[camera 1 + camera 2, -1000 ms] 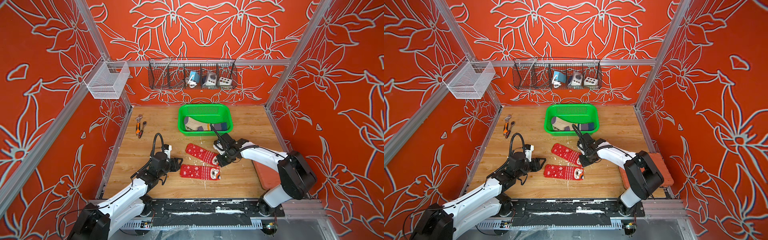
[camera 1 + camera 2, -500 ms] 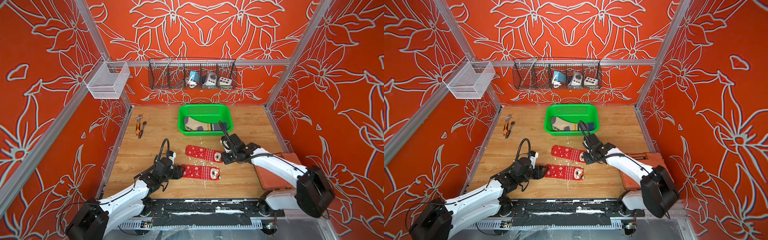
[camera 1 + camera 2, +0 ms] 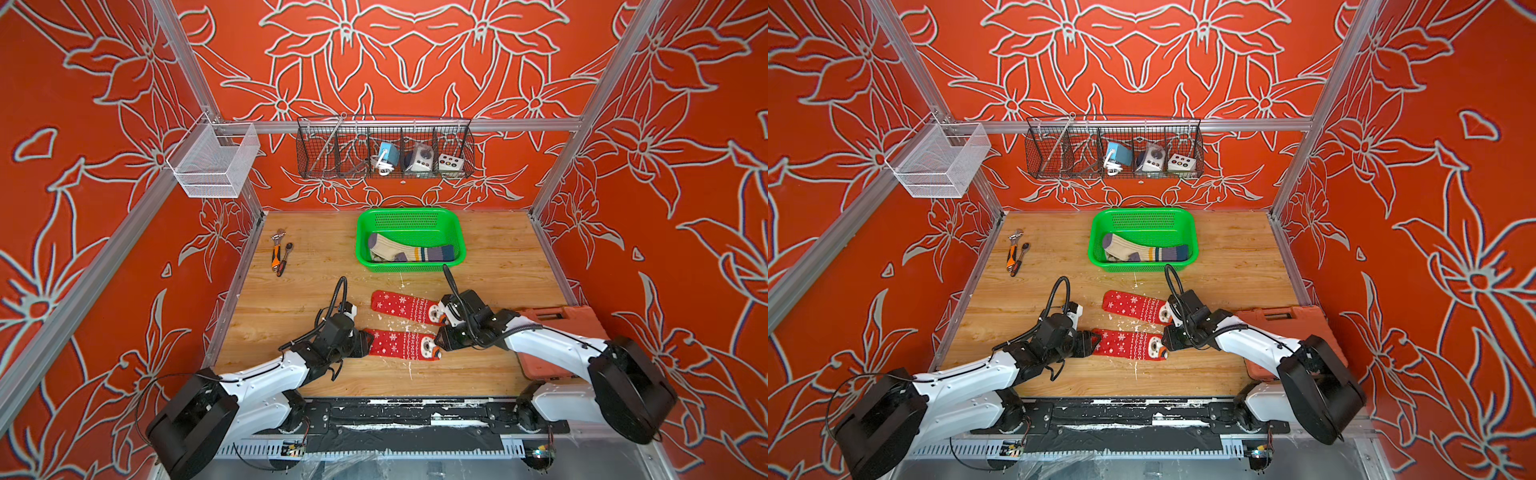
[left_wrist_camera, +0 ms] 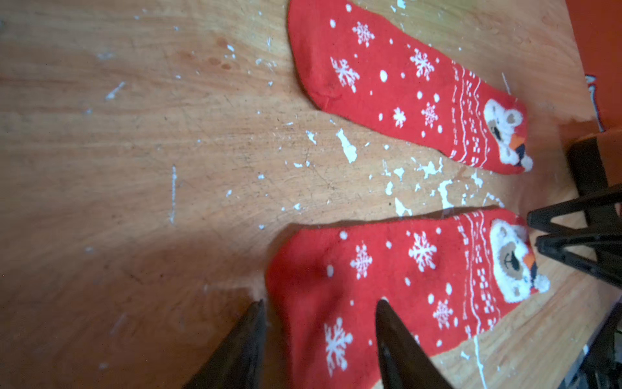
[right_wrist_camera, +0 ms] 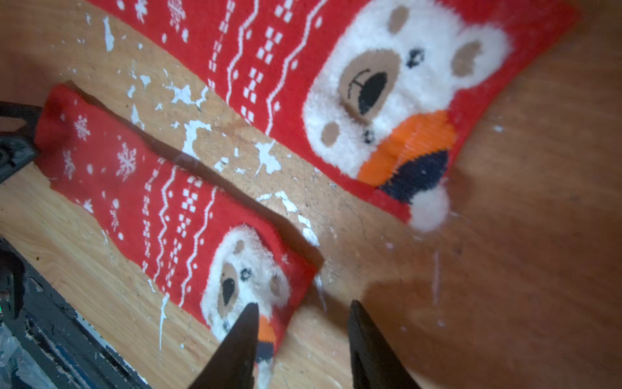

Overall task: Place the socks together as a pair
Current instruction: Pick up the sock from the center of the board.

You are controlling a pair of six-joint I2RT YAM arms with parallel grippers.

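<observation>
Two red snowflake socks with bear faces lie side by side on the wooden table, the far sock (image 3: 405, 306) (image 4: 404, 87) and the near sock (image 3: 401, 345) (image 4: 404, 279). My left gripper (image 3: 366, 343) (image 4: 319, 303) is open at the near sock's plain end, one finger over the fabric and one over bare wood. My right gripper (image 3: 439, 344) (image 5: 302, 304) is open at that sock's bear-face end, one finger above the bear, the other over the table. More socks (image 3: 409, 251), cream and blue striped, lie in the green basket (image 3: 409, 216).
An orange tool case (image 3: 559, 328) sits at the right under my right arm. Pliers and a wrench (image 3: 280, 253) lie at the back left. A black wire rack (image 3: 384, 149) and a white mesh basket (image 3: 214, 160) hang on the walls. White flecks dot the wood.
My right gripper opened, left the far sock's bear end and came down to the near sock's bear end. The far sock now lies nearly parallel to the near one. My left gripper advanced onto the near sock.
</observation>
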